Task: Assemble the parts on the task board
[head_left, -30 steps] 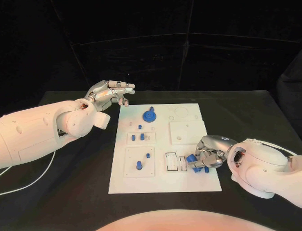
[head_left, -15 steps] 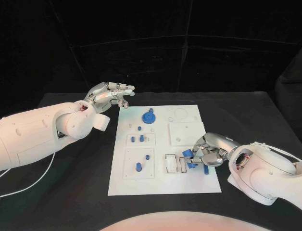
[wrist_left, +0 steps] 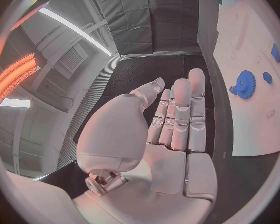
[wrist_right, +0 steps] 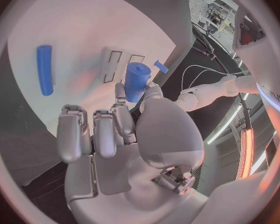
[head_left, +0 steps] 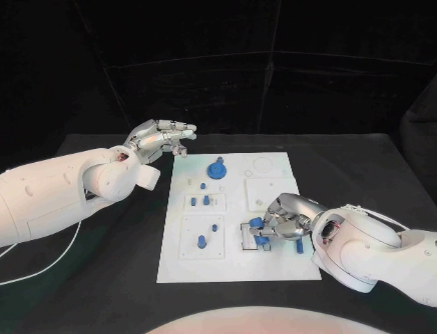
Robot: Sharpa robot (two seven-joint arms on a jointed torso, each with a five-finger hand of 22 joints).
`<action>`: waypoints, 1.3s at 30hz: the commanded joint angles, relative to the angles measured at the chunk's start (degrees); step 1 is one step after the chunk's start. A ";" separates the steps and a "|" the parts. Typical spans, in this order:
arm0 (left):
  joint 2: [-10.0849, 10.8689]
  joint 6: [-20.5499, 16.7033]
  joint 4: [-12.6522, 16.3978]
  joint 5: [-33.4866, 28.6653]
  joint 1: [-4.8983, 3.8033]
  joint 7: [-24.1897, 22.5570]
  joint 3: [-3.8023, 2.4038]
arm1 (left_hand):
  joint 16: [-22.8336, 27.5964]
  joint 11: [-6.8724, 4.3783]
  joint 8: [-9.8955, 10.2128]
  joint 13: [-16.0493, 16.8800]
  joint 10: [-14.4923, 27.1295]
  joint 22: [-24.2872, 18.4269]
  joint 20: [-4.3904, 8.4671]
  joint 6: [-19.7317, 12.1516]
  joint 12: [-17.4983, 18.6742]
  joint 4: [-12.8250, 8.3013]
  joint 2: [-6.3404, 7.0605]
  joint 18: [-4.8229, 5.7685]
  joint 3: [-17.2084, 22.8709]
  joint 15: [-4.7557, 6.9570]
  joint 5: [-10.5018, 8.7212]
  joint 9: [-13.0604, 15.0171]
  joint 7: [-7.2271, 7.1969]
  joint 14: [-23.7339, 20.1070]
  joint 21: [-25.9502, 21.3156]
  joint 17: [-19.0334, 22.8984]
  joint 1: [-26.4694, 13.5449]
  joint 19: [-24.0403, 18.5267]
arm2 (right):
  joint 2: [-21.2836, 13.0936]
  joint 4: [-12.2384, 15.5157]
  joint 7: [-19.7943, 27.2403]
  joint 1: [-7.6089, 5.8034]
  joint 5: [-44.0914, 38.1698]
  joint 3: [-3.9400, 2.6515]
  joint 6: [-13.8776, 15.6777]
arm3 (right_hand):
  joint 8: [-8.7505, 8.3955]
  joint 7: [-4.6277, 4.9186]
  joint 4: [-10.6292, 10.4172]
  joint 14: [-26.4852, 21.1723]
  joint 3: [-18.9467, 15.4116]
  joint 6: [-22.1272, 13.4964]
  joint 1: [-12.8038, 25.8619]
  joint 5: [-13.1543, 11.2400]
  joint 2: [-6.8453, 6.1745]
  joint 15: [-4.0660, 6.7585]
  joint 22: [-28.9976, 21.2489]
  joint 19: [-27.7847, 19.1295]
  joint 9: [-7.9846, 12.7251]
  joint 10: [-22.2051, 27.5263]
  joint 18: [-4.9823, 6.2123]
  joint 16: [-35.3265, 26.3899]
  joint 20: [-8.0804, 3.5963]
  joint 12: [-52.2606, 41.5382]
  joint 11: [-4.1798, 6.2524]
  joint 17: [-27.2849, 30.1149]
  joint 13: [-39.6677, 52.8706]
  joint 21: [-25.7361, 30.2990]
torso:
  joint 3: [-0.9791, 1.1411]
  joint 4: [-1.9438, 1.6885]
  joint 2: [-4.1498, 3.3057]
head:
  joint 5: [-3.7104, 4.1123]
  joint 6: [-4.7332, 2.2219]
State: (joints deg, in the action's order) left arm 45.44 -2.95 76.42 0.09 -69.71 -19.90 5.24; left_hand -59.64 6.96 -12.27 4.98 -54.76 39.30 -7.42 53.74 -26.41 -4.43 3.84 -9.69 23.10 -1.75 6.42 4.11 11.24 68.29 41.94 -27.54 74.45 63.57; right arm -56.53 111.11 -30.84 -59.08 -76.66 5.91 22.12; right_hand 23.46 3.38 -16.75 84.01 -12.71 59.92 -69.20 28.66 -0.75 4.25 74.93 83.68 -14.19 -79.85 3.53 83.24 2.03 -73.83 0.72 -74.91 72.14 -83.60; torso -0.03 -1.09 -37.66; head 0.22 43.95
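Item: blue cylinder part [wrist_right: 137, 81], pinched in my right hand [head_left: 284, 221] between thumb and a finger, the other fingers curled beside it. Location: over the near right portion of the task board [head_left: 274, 268], directly above the pair of narrow rectangular slots [wrist_right: 119, 63]. Orientation: its long axis appears to run out from my fingertips toward the board, tilted rather than plumb; exact angle not discernible. Relation: the slots lie just beyond the part's free end, so my judgement is that seating needs a short descent. Second item: loose blue rod [wrist_right: 45, 69] lying flat on the board, apart. My left hand [head_left: 161, 134]: empty, fingers extended, raised beyond the board's far left corner, well apart; right hand clearly nearer.
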 commanded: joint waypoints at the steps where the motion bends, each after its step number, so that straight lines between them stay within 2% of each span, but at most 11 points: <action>1: -0.07 0.80 0.14 -0.13 -0.07 -0.16 -0.03 | 0.03 -0.01 -0.28 -0.03 0.59 -0.05 -0.38 -0.50 -0.30 -0.02 -0.52 -0.85 -0.46 -0.24 -0.09 0.09 0.05 -0.32 -0.38 0.04 -0.20 -0.04 | 0.91 -0.64 -2.01 -0.06 0.38 -0.01 -2.57 | 0.40 -0.08 0.09 3.72 -0.40 0.49 0.49 -0.32 0.03 0.36 1.61 0.40 -0.09 -0.16 -0.63 0.09 -0.27 0.23 0.19 -3.15 0.07 -0.19 | -0.01 0.08 -0.02 | -0.12 0.08; 16: 0.08 0.61 0.23 0.24 -0.08 -0.16 -0.01 | 0.01 0.03 -0.29 -0.05 0.75 -0.09 -0.39 -0.67 -0.34 -0.05 -0.50 -0.84 -0.54 -0.27 -0.09 0.07 0.10 -0.35 -0.42 0.08 -0.17 -0.05 | 3.71 -2.48 -3.54 -0.06 -2.34 -0.01 -3.36 | 0.46 -0.29 0.09 3.69 -0.99 0.98 1.17 -1.92 0.17 0.55 1.63 0.42 -0.42 -0.39 -0.64 0.00 -0.46 0.26 0.39 -3.05 0.34 -0.16 | 0.02 0.08 0.02 | -0.45 0.26; 18: 0.09 0.63 0.25 0.34 -0.08 -0.16 0.00 | 0.01 0.03 -0.29 -0.05 0.75 -0.09 -0.39 -0.67 -0.34 -0.05 -0.50 -0.84 -0.54 -0.27 -0.09 0.07 0.10 -0.35 -0.42 0.08 -0.17 -0.05 | 3.88 -2.59 -3.64 -0.06 -2.62 -0.01 -3.46 | 0.42 -0.35 0.13 3.68 -1.49 1.09 1.98 -4.81 0.22 0.61 1.62 0.42 -0.60 -0.47 -0.64 -0.03 -0.54 0.36 0.44 -3.03 0.43 -0.14 | 0.00 0.09 0.01 | -0.47 0.31; 19: 0.09 0.65 0.26 0.38 -0.08 -0.16 0.00 | 0.01 0.03 -0.29 -0.05 0.75 -0.09 -0.39 -0.67 -0.34 -0.05 -0.50 -0.84 -0.54 -0.27 -0.09 0.07 0.10 -0.35 -0.42 0.08 -0.17 -0.05 | 3.99 -2.65 -3.69 -0.06 -2.78 -0.01 -3.53 | 0.38 -0.44 0.38 3.67 -2.09 1.15 3.73 -10.30 0.29 0.69 1.65 0.44 -0.79 -0.54 -0.66 -0.06 -0.59 0.44 0.38 -3.02 0.53 -0.13 | 0.01 0.10 0.00 | -0.47 0.32; 21: 0.10 0.65 0.25 0.42 -0.08 -0.15 0.00 | 0.01 0.03 -0.29 -0.05 0.75 -0.09 -0.39 -0.67 -0.34 -0.05 -0.50 -0.84 -0.54 -0.27 -0.09 0.07 0.10 -0.35 -0.42 0.08 -0.17 -0.05 | 4.14 -2.76 -3.80 -0.06 -3.07 -0.01 -3.51 | 0.30 -0.35 0.06 3.64 -2.33 1.09 4.86 -14.58 -0.48 0.64 1.65 0.44 -0.95 -0.51 -0.65 -0.14 -0.62 0.61 0.45 -2.90 0.53 -0.11 | 0.00 0.14 -0.01 | -0.49 0.28; 23: 0.08 0.60 0.24 0.45 -0.08 -0.16 0.00 | 0.01 0.03 -0.29 -0.05 0.75 -0.09 -0.39 -0.67 -0.34 -0.05 -0.50 -0.84 -0.54 -0.27 -0.09 0.07 0.10 -0.35 -0.42 0.08 -0.17 -0.05 | 4.27 -2.90 -3.96 -0.06 -3.44 -0.01 -3.45 | 0.09 -0.19 -0.08 3.58 -1.07 0.82 6.81 -19.49 -2.25 0.55 1.53 0.37 -1.15 -0.29 -0.64 -0.34 -0.53 1.10 0.36 -2.64 0.33 -0.01 | 0.01 0.20 0.02 | -0.54 0.28; 25: 0.08 0.57 0.23 0.46 -0.08 -0.17 0.00 | 0.01 0.06 -0.30 -0.06 0.83 -0.11 -0.40 -0.75 -0.36 -0.05 -0.49 -0.83 -0.59 -0.28 -0.10 0.06 0.13 -0.37 -0.45 0.10 -0.19 -0.06 | 4.37 -3.00 -4.08 -0.06 -3.69 -0.01 -3.38 | -0.29 -0.03 -0.29 3.52 0.67 0.23 9.23 -22.13 -4.84 0.42 1.23 0.21 -1.26 0.17 -0.58 -0.55 -0.39 1.83 0.02 -2.37 -0.11 0.18 | 0.03 0.21 0.03 | -0.53 0.29; 28: 0.09 0.54 0.22 0.47 -0.08 -0.16 0.00 | -0.01 0.10 -0.30 -0.08 0.96 -0.13 -0.41 -0.86 -0.37 -0.04 -0.48 -0.83 -0.65 -0.31 -0.10 0.05 0.17 -0.40 -0.48 0.12 -0.21 -0.06 | 4.49 -3.09 -4.17 -0.06 -3.87 -0.01 -3.35 | -0.66 0.29 -0.32 3.45 1.85 -0.37 11.32 -23.80 -7.20 0.18 0.92 0.03 -1.34 0.92 -0.50 -0.75 -0.24 2.96 -0.13 -2.10 -0.97 0.38 | 0.03 0.21 0.00 | -0.48 0.31; 31: 0.11 0.53 0.24 0.48 -0.08 -0.16 0.00 | -0.01 0.12 -0.30 -0.09 1.02 -0.14 -0.42 -0.92 -0.38 -0.03 -0.47 -0.83 -0.69 -0.32 -0.10 0.04 0.19 -0.41 -0.49 0.13 -0.22 -0.06 | 4.57 -3.13 -4.23 -0.06 -3.97 -0.01 -3.25 | -0.86 0.43 -0.34 3.38 2.13 -0.70 11.98 -24.56 -8.13 0.08 0.71 -0.09 -1.39 1.55 -0.46 -0.96 -0.15 3.96 -0.25 -1.81 -1.80 0.51 | -0.01 0.17 -0.02 | -0.43 0.27; 35: 0.16 0.55 0.27 0.48 -0.08 -0.15 0.00 | -0.01 0.12 -0.30 -0.09 1.02 -0.14 -0.42 -0.92 -0.38 -0.03 -0.47 -0.83 -0.69 -0.32 -0.10 0.04 0.19 -0.41 -0.49 0.13 -0.22 -0.06 | 4.48 -2.98 -4.12 -0.06 -4.34 -0.01 -3.13 | -0.94 0.48 -0.33 3.36 2.29 -0.82 12.10 -24.51 -8.12 0.04 0.60 -0.15 -1.40 1.80 -0.43 -1.02 -0.11 4.37 -0.30 -1.73 -2.15 0.58 | 0.03 0.11 0.02 | -0.42 0.29; 39: 0.22 0.55 0.26 0.49 -0.08 -0.15 0.01 | -0.01 0.12 -0.30 -0.09 1.02 -0.14 -0.42 -0.92 -0.38 -0.03 -0.47 -0.83 -0.69 -0.32 -0.10 0.04 0.19 -0.41 -0.49 0.13 -0.22 -0.06 | 4.14 -2.60 -3.32 -0.06 -4.52 -0.01 -2.89 | -0.98 0.53 -0.21 3.38 3.33 -0.83 11.12 -23.20 -7.04 -0.04 0.64 -0.14 -1.55 1.75 -0.44 -1.03 0.00 4.38 -0.36 -1.79 -2.01 0.59 | 0.06 0.15 0.02 | -0.42 0.28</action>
State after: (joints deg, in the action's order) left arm 45.62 -2.89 76.56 0.33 -69.71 -19.80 5.29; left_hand -59.64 7.17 -12.27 4.98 -54.14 39.21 -7.42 53.12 -26.41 -4.43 3.84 -9.68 22.79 -1.96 6.42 4.11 11.45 68.08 41.73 -27.49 74.45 63.56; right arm -52.28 108.23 -34.80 -59.07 -80.27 5.91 19.14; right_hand 22.61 3.92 -16.99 84.15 -9.56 59.35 -57.67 5.23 -8.20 4.52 74.92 83.87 -15.68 -78.49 3.54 82.54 1.83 -69.60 0.41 -74.94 70.05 -83.32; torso -0.01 -0.91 -37.65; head -0.19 44.22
